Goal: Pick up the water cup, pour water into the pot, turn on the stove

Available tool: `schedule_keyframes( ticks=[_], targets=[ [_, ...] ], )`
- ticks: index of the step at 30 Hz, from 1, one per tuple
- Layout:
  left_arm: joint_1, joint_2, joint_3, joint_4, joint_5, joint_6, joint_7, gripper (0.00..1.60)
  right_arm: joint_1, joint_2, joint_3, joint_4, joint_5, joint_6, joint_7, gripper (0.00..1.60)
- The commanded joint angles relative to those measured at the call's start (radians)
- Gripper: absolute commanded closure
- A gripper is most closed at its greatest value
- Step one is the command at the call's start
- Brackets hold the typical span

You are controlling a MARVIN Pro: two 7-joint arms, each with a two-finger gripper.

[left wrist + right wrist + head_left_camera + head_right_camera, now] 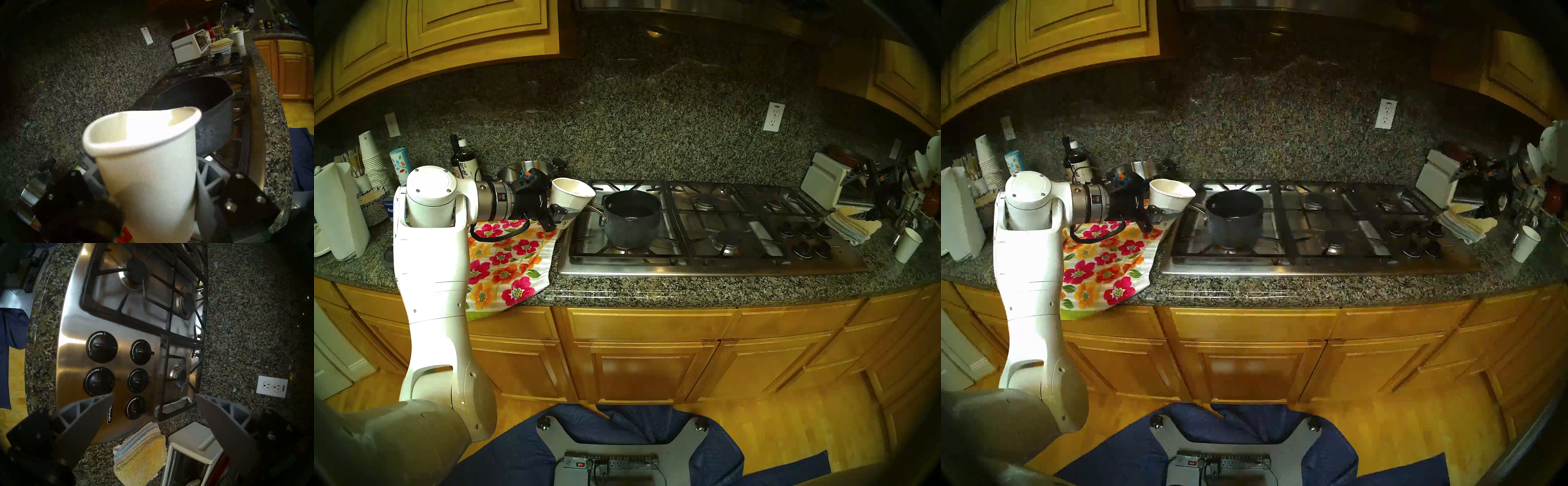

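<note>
At stove's left edge, left gripper clamped low on white paper water cup, cup squeezed, tilted, mouth toward dark saucepan. Saucepan sat on front-left grate of steel gas cooktop, thin handle pointing at cup. Floral towel lay under gripper at counter's front edge. Near counter's right end, right gripper hung to the right of black knobs, fingers spread wide, holding nothing.
</note>
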Motion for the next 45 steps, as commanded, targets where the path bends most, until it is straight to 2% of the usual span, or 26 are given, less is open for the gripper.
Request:
schedule_keyframes(
  ticks=[1,13,26,45],
  targets=[
    [-0.087,-0.006,0.018,-0.003,-0.024,-0.001,0.003,1.05,0.026,-0.009,0.007,0.02,0.004,-0.001,-0.008,0.0],
    [-0.126,0.008,0.067,0.041,-0.019,-0.013,0.003,1.05,0.026,-0.009,0.007,0.02,0.004,-0.001,-0.008,0.0],
    [-0.176,0.059,0.134,0.092,-0.026,-0.058,0.003,1.06,0.026,-0.009,0.007,0.02,0.004,-0.001,-0.007,0.0],
    [-0.222,0.117,0.221,0.115,-0.065,-0.083,0.003,1.06,0.026,-0.009,0.007,0.02,0.004,-0.001,-0.007,0.0]
  ],
)
